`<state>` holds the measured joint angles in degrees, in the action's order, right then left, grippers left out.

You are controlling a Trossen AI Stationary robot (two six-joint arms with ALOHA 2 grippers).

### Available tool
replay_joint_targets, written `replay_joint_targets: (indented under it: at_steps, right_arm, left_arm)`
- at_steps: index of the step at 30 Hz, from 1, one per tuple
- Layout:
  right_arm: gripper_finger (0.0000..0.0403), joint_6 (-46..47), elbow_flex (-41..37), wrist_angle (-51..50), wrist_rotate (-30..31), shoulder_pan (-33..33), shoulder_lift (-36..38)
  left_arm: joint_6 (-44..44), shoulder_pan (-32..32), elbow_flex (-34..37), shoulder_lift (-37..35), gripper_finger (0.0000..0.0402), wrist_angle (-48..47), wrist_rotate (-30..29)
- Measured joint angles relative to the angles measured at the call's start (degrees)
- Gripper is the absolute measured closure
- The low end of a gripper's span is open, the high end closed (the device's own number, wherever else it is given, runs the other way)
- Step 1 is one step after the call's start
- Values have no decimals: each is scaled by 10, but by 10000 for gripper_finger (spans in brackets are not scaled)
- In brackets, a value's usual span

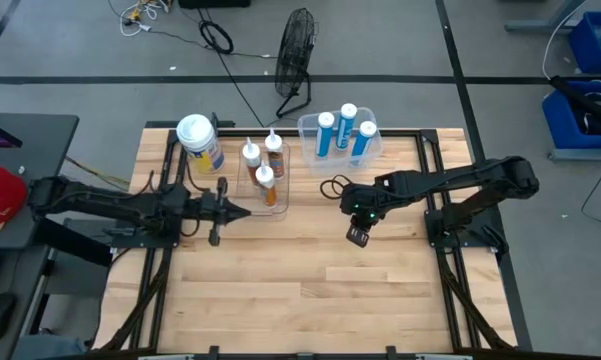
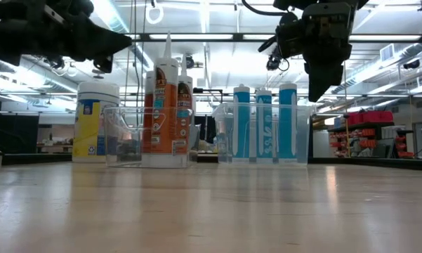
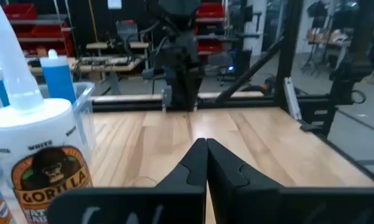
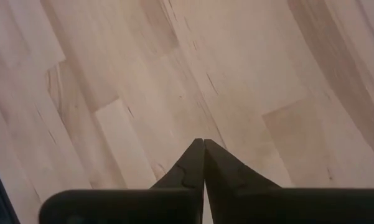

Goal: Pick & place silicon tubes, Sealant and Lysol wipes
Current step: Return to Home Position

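Note:
The Lysol wipes canister (image 1: 200,143) with a white lid stands upright on the table's far left; it also shows in the low view (image 2: 96,121). Three orange nozzle-tipped sealant tubes (image 1: 262,165) stand in a clear bin (image 2: 147,137). Three blue silicone tubes (image 1: 345,132) stand in a second clear bin (image 2: 263,133). My left gripper (image 1: 245,211) is shut and empty, held level just near of the sealant bin. My right gripper (image 1: 357,236) is shut and empty, pointing down above the table's middle, near of the blue-tube bin.
A black cable loop (image 1: 332,186) hangs from my right arm above the table. A fan (image 1: 295,50) stands on the floor beyond the far edge. Bare wooden tabletop (image 1: 310,290) stretches across the near half.

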<state>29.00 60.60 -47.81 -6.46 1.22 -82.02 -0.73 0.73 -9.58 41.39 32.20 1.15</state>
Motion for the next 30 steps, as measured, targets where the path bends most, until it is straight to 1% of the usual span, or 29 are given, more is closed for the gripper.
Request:
replay_joint_targets:
  at_steps: [8,21,24,30]
  right_arm:
    - [387,6,0,2,0,0,0]
    - [387,6,0,16,-6,0,0]
    - [387,5,0,16,-6,0,0]
    - [387,5,0,17,-5,0,0]
  left_arm:
    - [15,-3,40,-80,398,-10,8]
    - [3,-3,88,-183,399,-24,2]
    - [3,-3,91,-203,399,-39,-9]
    - [-9,-3,91,-235,399,-46,-10]
